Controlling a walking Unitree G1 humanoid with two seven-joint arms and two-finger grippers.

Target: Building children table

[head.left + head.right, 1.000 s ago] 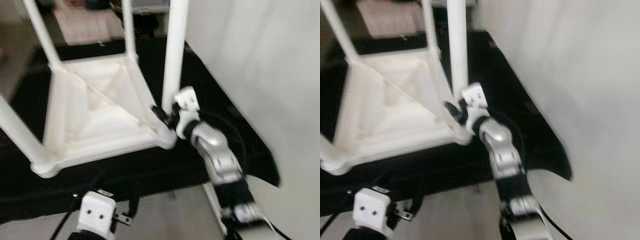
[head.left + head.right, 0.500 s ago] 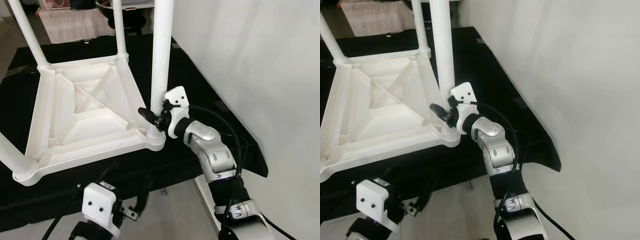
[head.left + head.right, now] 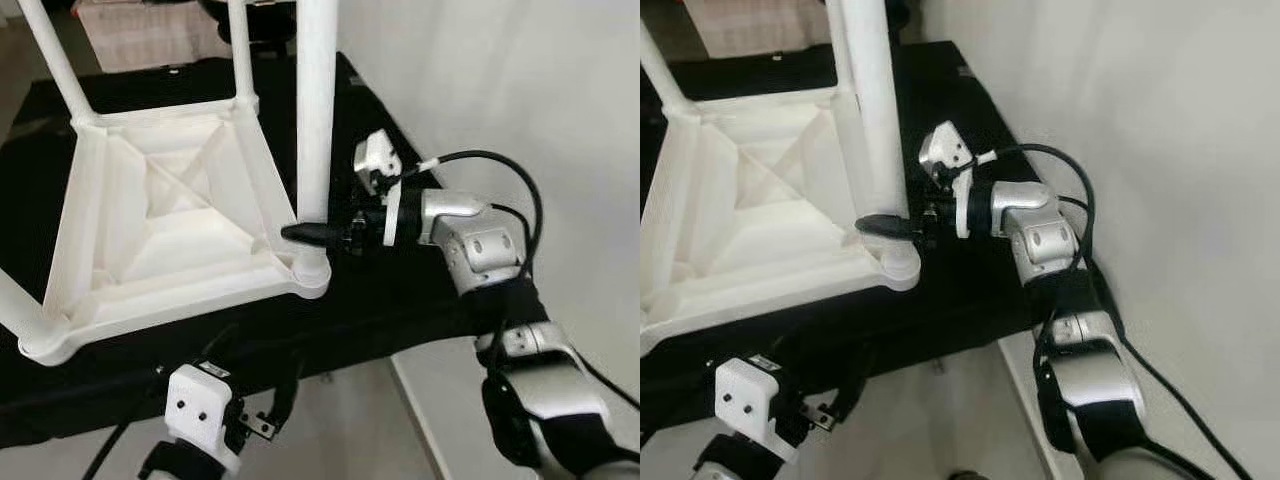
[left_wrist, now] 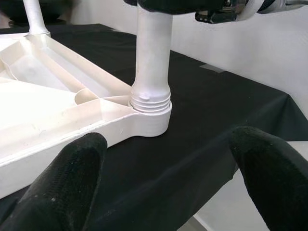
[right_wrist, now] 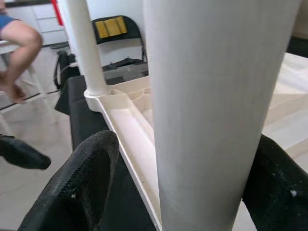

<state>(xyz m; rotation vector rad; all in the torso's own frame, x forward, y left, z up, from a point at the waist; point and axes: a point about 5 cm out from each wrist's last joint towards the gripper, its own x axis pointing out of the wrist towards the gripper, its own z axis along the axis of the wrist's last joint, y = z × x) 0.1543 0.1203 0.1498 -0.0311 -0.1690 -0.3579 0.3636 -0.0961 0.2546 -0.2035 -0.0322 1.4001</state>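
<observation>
The white plastic children's table [image 3: 170,220] lies upside down on a black cloth [image 3: 400,290], its legs pointing up. The near right leg [image 3: 313,110] stands in its threaded corner socket [image 4: 150,103]. My right gripper [image 3: 305,230] reaches in from the right, just above the socket. Its fingers [image 5: 82,183] straddle the leg with a gap on one side, so it is open. My left gripper [image 4: 168,178] hangs open below the cloth's front edge, facing that socket and apart from it. Its white wrist block [image 3: 200,405] is at the bottom of the left eye view.
A white wall [image 3: 520,90] rises close on the right. Two more legs [image 3: 240,50] [image 3: 55,60] stand at the far corners. Pale floor [image 3: 340,430] lies below the cloth's front edge. In the right wrist view, a person's leg [image 5: 19,38] and a black chair [image 5: 115,29] are beyond the table.
My right elbow has swung out to the right and the wrist has turned, so the gripper now comes at the leg level from the side. The camera shifted. The left arm moved only a little.
</observation>
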